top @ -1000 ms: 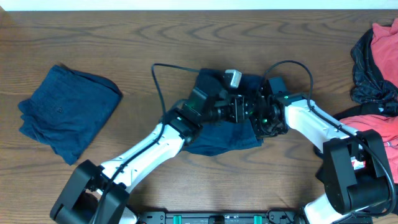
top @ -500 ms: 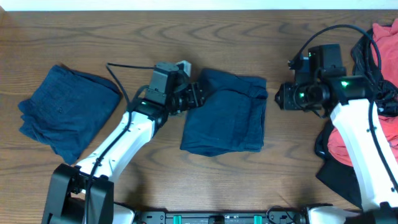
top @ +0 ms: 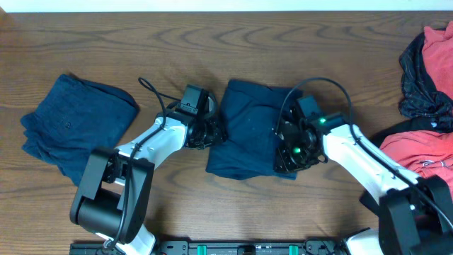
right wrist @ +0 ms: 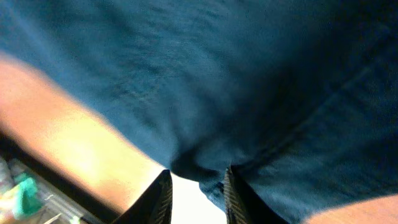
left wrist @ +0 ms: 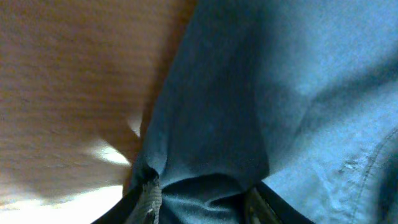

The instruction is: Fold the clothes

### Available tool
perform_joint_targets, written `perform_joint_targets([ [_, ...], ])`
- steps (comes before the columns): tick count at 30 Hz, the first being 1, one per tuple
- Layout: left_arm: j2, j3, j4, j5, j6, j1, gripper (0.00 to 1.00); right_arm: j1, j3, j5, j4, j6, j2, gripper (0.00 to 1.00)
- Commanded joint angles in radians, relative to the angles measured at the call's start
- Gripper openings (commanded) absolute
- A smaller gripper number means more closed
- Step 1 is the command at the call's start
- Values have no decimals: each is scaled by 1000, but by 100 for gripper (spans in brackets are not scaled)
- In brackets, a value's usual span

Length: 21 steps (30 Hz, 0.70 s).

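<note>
The left gripper [left wrist: 199, 202] and right gripper [right wrist: 196, 190] are each part open at the navy garment [top: 251, 127]. Overhead alone shows a folded navy piece [top: 74, 127] at 9 o'clock

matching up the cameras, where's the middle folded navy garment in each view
Overhead: the middle navy garment lies mid-table, between the left gripper and right gripper.
Left wrist: it fills the right side, bunched between the fingers at the bottom.
Right wrist: it fills the top and right, its edge dipping between the fingers.
Shared landmark: the wooden table bordering the garment's edge.
</note>
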Motion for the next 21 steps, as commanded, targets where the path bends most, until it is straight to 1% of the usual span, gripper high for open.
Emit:
perform_joint_targets([
  [1,42,-2,-80,148,-47,-31,44,-37,-21,210,19,146,33,24],
  [3,42,-2,-155,180,-97,-59,44,-83,-21,278,72,175,46,26],
  [5,41,-2,-233,180,-156,-90,44,-124,-21,290,139,174,49,25],
  [7,37,-2,-296,180,-190,-135,44,-171,-21,290,242,156,51,24],
  [8,34,-2,-313,182,-204,-153,44,-185,-21,290,282,138,51,26],
  [10,15,-2,-326,203,-215,-200,45,-217,-20,288,396,104,51,38],
  [11,-1,-2,-323,198,-221,-221,45,-225,-16,286,426,93,51,42],
  [13,-40,-2,-311,158,-220,-246,49,-236,6,277,452,62,50,46],
  [14,-67,-2,-311,113,-220,-251,50,-237,21,269,445,50,47,48],
  [15,-93,-2,-311,73,-218,-251,54,-237,40,256,430,37,44,50],
  [17,-158,-2,-286,-16,-154,-232,64,-237,78,248,381,33,30,54],
  [18,-190,-2,-262,-74,-97,-214,79,-237,99,248,350,34,19,55],
  [19,-215,-1,-237,-121,-44,-196,92,-237,120,248,318,34,7,56],
  [20,-236,-1,-206,-159,15,-174,99,-237,140,248,287,34,-7,58],
  [21,-256,-1,-169,-189,96,-145,98,-237,157,248,261,34,-21,60],
])
